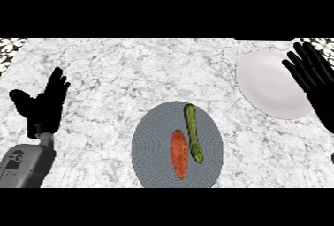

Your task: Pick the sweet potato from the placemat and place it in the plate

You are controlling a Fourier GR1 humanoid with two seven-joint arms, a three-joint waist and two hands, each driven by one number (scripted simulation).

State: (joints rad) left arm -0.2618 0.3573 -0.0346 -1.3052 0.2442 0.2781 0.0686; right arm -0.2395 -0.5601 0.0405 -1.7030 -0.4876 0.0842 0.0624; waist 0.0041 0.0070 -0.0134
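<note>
At six o'clock on the placemat [149, 132], the sweet potato [179, 154] lies ungrasped; the plate [264, 84] waits at two o'clock. Left hand [46, 109] and right hand [315, 77] are spread: whole task ahead.

Counter [130, 66]: grey-white speckled stone top, fills view. Directly on it: placemat [151, 150], grey, oval, finely ribbed, centre, reaching lower edge; plate [267, 84], white, round, upper right, well apart from placemat. Both lie flat.

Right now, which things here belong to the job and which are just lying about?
For the job: sweet potato, grey placemat under it, white plate.
Lying about: long green vegetable beside the sweet potato on the placemat.
</note>
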